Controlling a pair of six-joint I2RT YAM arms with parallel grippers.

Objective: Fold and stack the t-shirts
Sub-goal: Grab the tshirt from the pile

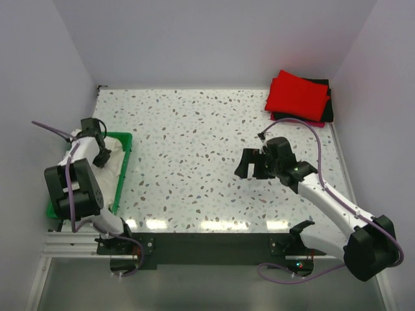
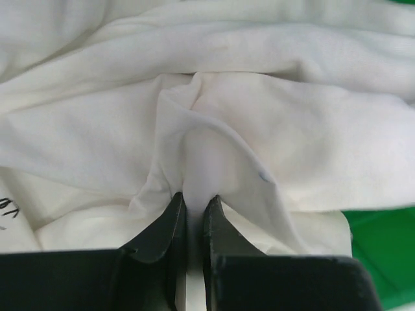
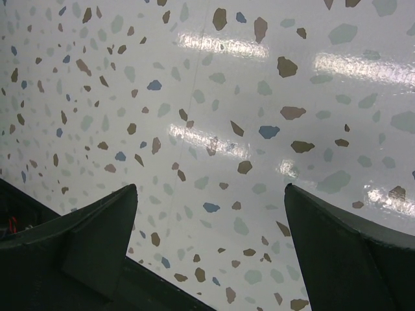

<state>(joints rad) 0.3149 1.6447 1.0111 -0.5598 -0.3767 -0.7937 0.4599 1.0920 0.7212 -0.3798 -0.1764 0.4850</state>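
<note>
Our left fingers (image 2: 174, 220) are clamped on a raised fold of the white shirt (image 2: 292, 149), with the cloth bunching up in a ridge right above the tips. The rest of that shirt lies crumpled all around them, and it sits in the green tray (image 1: 124, 176) at the table's (image 1: 194, 142) left edge, so it isn't spread out or folded yet. We can make out a bit of dark print on it from here.

Our right fingers (image 3: 97, 227) are spread wide with nothing between them, just speckled table underneath. That arm hangs over the right-middle of the table, well apart from the tray.

Off in the far right corner, the folded red shirt (image 1: 297, 96) lies on top of the black shirt (image 1: 328, 111), whose edge peeks out around it.
</note>
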